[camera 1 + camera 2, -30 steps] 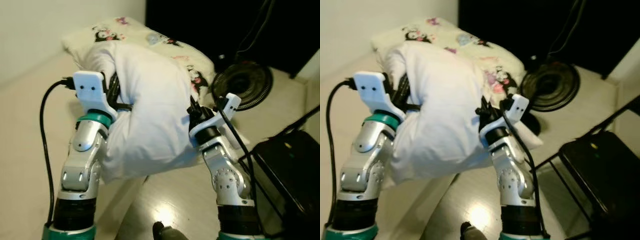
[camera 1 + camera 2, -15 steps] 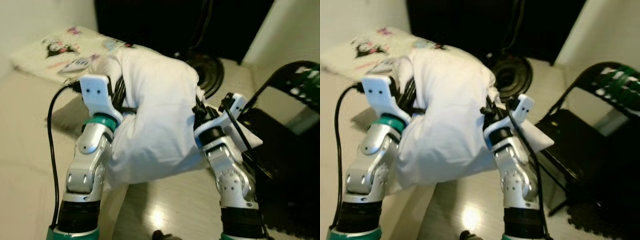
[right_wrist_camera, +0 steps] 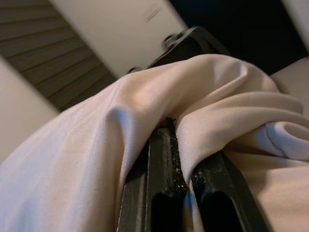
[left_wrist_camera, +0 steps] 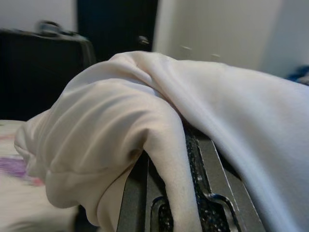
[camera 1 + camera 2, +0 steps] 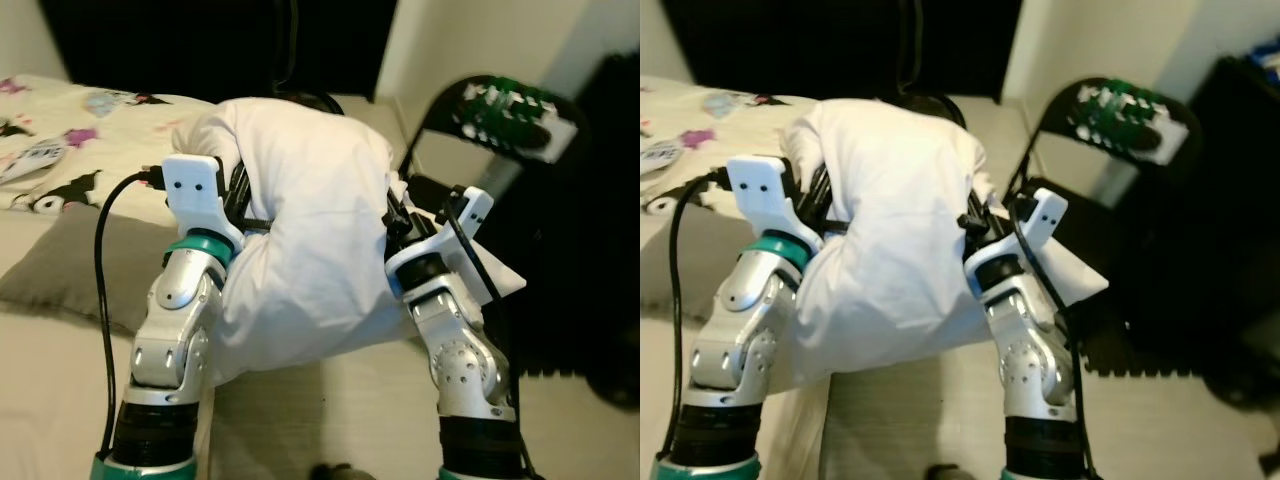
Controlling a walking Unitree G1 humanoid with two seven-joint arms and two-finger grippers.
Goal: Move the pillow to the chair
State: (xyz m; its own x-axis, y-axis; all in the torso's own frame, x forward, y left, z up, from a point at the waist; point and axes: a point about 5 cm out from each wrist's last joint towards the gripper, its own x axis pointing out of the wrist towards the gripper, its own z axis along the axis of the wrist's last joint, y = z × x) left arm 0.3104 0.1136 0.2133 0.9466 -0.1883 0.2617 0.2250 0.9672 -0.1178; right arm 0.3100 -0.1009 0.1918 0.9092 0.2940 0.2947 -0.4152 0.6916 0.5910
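Observation:
A big white pillow (image 5: 310, 250) hangs in front of me, held up between both arms. My left gripper (image 5: 236, 196) is shut on the pillow's left side and my right gripper (image 5: 395, 215) on its right side. In the left wrist view, cloth is pinched between the black fingers (image 4: 205, 193). The right wrist view shows the same, with a fold of fabric caught between the fingers (image 3: 161, 164). A black folding chair (image 5: 428, 125) stands just behind and to the right of the pillow. A green and white item (image 5: 510, 105) lies on its backrest. The pillow hides part of the seat.
On the left is a bed with a cartoon-print sheet (image 5: 95, 120) and a grey cushion (image 5: 65, 270). A dark fan (image 5: 312, 99) peeks over the pillow. Dark furniture (image 5: 610, 210) stands at the far right, and a black mat (image 5: 1140, 350) lies under the chair.
The camera has swung right: the bed slid off to the left and the chair came in closer behind the pillow. Both grippers kept their hold on the pillow.

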